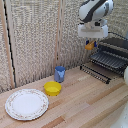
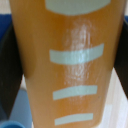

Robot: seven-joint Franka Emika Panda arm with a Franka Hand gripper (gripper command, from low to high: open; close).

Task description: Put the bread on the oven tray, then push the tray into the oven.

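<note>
Wall: you face a beige woven screen [image 1: 35, 35] with upright wooden posts.
Bench: your light wood-plank bench [image 1: 85, 100].

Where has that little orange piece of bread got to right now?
The bread is up in the air at the exterior view's upper right, held in the clamp, above the front of the oven pan.

The exterior view looks from the front and a little above, across the wooden table [image 1: 85, 100] toward the woven wall [image 1: 35, 40]. It stands far enough to take in the arm [image 1: 95, 12] and the oven [image 1: 112, 55] at the exterior view's right. The wrist view is very near: the bread [image 2: 70, 60] fills almost its whole picture. Both views share the bread [image 1: 89, 46].
</note>
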